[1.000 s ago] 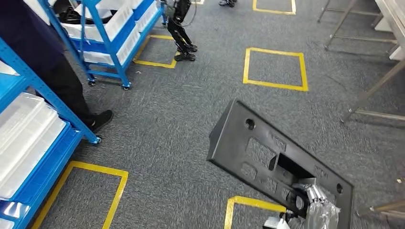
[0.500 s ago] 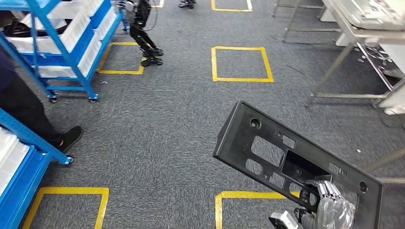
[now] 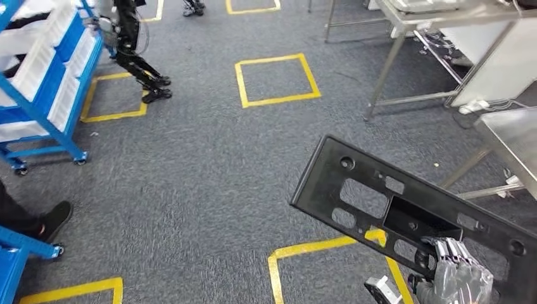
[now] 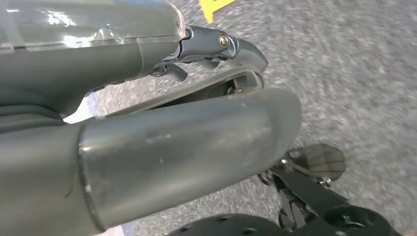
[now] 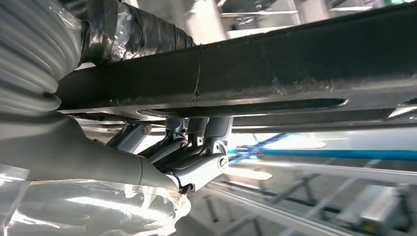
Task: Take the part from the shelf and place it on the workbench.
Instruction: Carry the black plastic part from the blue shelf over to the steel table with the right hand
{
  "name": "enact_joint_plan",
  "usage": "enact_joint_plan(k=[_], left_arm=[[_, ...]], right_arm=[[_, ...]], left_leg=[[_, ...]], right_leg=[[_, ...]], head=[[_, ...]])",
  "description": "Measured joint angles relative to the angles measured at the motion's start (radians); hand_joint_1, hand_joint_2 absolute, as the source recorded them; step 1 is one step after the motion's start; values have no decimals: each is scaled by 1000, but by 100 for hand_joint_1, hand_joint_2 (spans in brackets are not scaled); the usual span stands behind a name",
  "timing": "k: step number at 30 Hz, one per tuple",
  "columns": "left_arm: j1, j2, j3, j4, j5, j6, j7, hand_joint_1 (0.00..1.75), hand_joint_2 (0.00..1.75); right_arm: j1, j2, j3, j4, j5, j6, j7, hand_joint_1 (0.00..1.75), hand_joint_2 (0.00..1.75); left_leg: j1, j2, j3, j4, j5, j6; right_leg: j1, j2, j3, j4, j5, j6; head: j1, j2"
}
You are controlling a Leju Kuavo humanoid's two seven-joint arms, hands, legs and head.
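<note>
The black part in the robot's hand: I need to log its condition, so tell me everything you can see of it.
The black part is a long, flat, matte panel, plastic by its look, with raised edges, several rectangular cutouts, round holes near its corners and a boxy recess in the middle. It hangs tilted above the grey carpet, touching nothing but the right hand, which grips its lower edge. A thin crack shows across its edge near the grip.

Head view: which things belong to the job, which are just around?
Job:
- flat black plastic panel with cut-outs
- right hand holding it
- steel workbench

Just around:
- blue shelf rack with white bins
- another robot's black legs
- person's black shoe
</note>
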Motion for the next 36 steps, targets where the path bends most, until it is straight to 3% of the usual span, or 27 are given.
enact_joint_plan(k=[1, 2, 3, 4, 6, 8, 10, 12, 14, 16, 18, 19, 20, 21, 23, 25, 27, 29, 31, 33, 34, 35, 36], left_arm=[[2, 0, 1, 0, -1, -1, 0, 0, 0], [3, 0, 3, 0, -2, -2, 1, 0, 0], [4, 0, 4, 0, -2, -2, 1, 0, 0], [5, 0, 6, 0, -2, -3, 1, 0, 0], [6, 0, 10, 0, -2, -5, 1, 0, 0], [5, 1, 15, 0, -1, -9, 1, 0, 0], [4, 1, 18, 0, 0, -13, 1, 0, 0], [1, 0, 20, 0, 0, -16, -1, 0, 0], [0, -1, 20, 0, 0, -17, -2, 0, 0], [3, -1, 22, 0, 0, -18, -4, 0, 0], [5, -1, 23, 0, 0, -19, -5, 0, 0], [5, -1, 24, 0, 0, -19, -5, 0, 0], [5, -2, 25, 0, 0, -20, -5, 0, 0], [4, -2, 25, 0, 0, -20, -5, 0, 0], [4, -3, 25, 0, 0, -21, -6, 0, 0], [3, -3, 26, 0, 0, -24, -7, 0, 0], [-1, -3, 26, 0, 0, -28, -8, 0, 0], [-5, -3, 27, 0, 0, -30, -9, 0, 0], [-3, -3, 27, 0, 0, -31, -10, 0, 0], [1, -3, 27, 0, 0, -32, -10, 0, 0], [3, -3, 28, 0, 0, -32, -10, 0, 0], [4, -3, 28, 0, 0, -32, -10, 0, 0], [5, -3, 28, 0, 0, -32, -10, 0, 0]], right_arm=[[1, 1, 0, 0, 2, 0, 3, 175, 175], [2, 2, 0, 0, 4, -1, 5, 175, 175], [4, 3, 0, 0, 5, -1, 7, 175, 175], [6, 4, 0, 1, 8, -1, 9, 175, 175], [9, 6, 1, 2, 13, -1, 13, 175, 175], [10, 6, 4, 4, 19, -1, 19, 175, 175], [14, 7, 12, 5, 26, -1, 34, 175, 175], [24, 6, 20, 6, 33, -1, 50, 175, 175], [30, 6, 26, 7, 36, -1, 59, 175, 175], [30, 6, 33, 10, 37, -2, 62, 175, 175], [31, 6, 40, 13, 37, -2, 62, 175, 175], [33, 6, 42, 14, 37, -2, 62, 175, 175], [34, 5, 44, 16, 37, -2, 63, 175, 175], [35, 5, 45, 17, 37, -2, 63, 175, 175], [34, 5, 47, 18, 37, -2, 63, 175, 175], [34, 5, 50, 19, 37, -2, 68, 175, 175], [36, 4, 53, 20, 40, -2, 77, 175, 175], [38, 2, 55, 20, 43, -2, 84, 175, 175], [37, 1, 62, 20, 46, -2, 87, 175, 175], [36, 0, 68, 21, 48, -2, 87, 175, 175], [36, 0, 70, 22, 49, -2, 87, 175, 175], [37, -1, 71, 23, 49, -2, 88, 175, 175], [37, -1, 72, 24, 49, -2, 88, 175, 175]], left_leg=[[0, -26, -36, 74, -34, 0], [0, -37, -70, 140, -57, 0], [-1, -42, -96, 185, -63, 2], [-1, -44, -104, 189, -47, 5], [-2, -61, -68, 85, 32, 14], [-2, -105, -19, -42, 89, 23], [-4, -126, -2, -88, 95, 28], [-3, -105, 3, -101, 102, 36], [2, -79, 9, -117, 112, 48], [3, -51, 10, -125, 116, 54], [2, -23, 9, -125, 115, 54], [2, -8, 10, -124, 113, 53], [2, 6, 12, -124, 111, 51], [2, 18, 15, -124, 108, 48], [-1, 40, 23, -122, 100, 38], [-6, 59, 29, -119, 91, 25], [-5, 73, 37, -118, 85, 13], [0, 38, 32, -89, 60, 3], [2, -20, -15, 20, -3, 0], [2, -40, -82, 155, -56, 1], [1, -42, -100, 182, -53, 4], [0, -44, -101, 171, -30, 8], [-2, -52, -83, 118, 10, 15]], right_leg=[[1, 13, -1, 0, 0, -4], [3, 27, -2, 2, 0, -5], [6, 43, -1, 3, 0, -7], [8, 59, 0, 4, -1, -7], [9, 89, 4, 6, -2, -7], [10, 115, 4, 10, -3, -2], [7, 138, -3, 11, -1, 9], [4, 155, -7, 8, 3, 21], [8, 116, -23, 39, -21, 30], [8, 49, -75, 146, -85, 38], [1, 23, -132, 266, -131, 47], [-2, 19, -142, 285, -129, 51], [-6, 14, -130, 263, -107, 53], [-8, 5, -100, 206, -74, 55], [-7, -39, -24, 64, -19, 52], [0, -59, 8, 1, -6, 42], [3, -36, 6, -1, -6, 29], [-1, -15, 8, -6, -1, 15], [-2, 7, 9, -8, 2, 5], [2, 34, 8, -6, 1, 1], [5, 49, 9, -4, 1, -1], [7, 65, 9, -2, 0, -1], [9, 80, 10, 0, -1, -2]], head=[[0, 0], [0, 0], [0, 0], [0, 0], [0, 0], [0, 0], [0, 0], [0, 0], [1, 0], [2, 0], [2, 0], [2, 0], [2, 0], [2, 0], [2, 0], [1, 0], [2, 0], [1, 0], [1, 0], [1, 0], [1, 0], [1, 0], [1, 0]])
